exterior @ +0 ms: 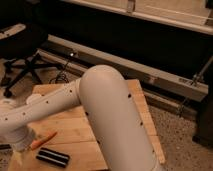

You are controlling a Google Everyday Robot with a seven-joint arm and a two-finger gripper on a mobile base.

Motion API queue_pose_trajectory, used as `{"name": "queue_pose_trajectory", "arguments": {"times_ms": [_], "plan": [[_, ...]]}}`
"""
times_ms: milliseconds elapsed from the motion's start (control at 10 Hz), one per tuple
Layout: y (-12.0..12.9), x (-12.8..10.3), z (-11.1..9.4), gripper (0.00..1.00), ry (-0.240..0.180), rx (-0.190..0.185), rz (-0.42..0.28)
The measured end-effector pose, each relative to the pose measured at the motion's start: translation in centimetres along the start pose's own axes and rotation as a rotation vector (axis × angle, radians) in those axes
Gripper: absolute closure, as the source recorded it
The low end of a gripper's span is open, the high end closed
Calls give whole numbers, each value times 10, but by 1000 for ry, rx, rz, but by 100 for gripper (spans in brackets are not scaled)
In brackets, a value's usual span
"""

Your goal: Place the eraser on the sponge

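hovering gripper [18, 156] beside striped black oblong eraser [52, 158] on slatted wood table [70, 127] (grip state unclear)

1 eraser [52, 157] | 1 carrot [44, 141] | 1 wooden table [145, 120] | 1 office chair [22, 55] | 1 gripper [18, 158], bottom-left corner, just left of eraser

end effector [18, 158] left of eraser [52, 157], carrot [44, 140] behind

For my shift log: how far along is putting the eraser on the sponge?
Nothing looks done yet: the eraser lies flat on the wooden table, beside the carrot. In hand: the end effector hangs at the table's near-left corner, just left of the eraser. Left: grasp it, lift it and set it on the sponge, which is out of view.
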Motion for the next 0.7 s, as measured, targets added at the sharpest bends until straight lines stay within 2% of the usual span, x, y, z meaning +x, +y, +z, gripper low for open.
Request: {"name": "queue_pose_trajectory", "arguments": {"times_ms": [300, 500, 700], "plan": [[-11, -18, 27, 20, -75, -33, 24], [-16, -20, 41, 20, -82, -33, 17], [-16, -17, 52, 20, -73, -67, -4]]}}
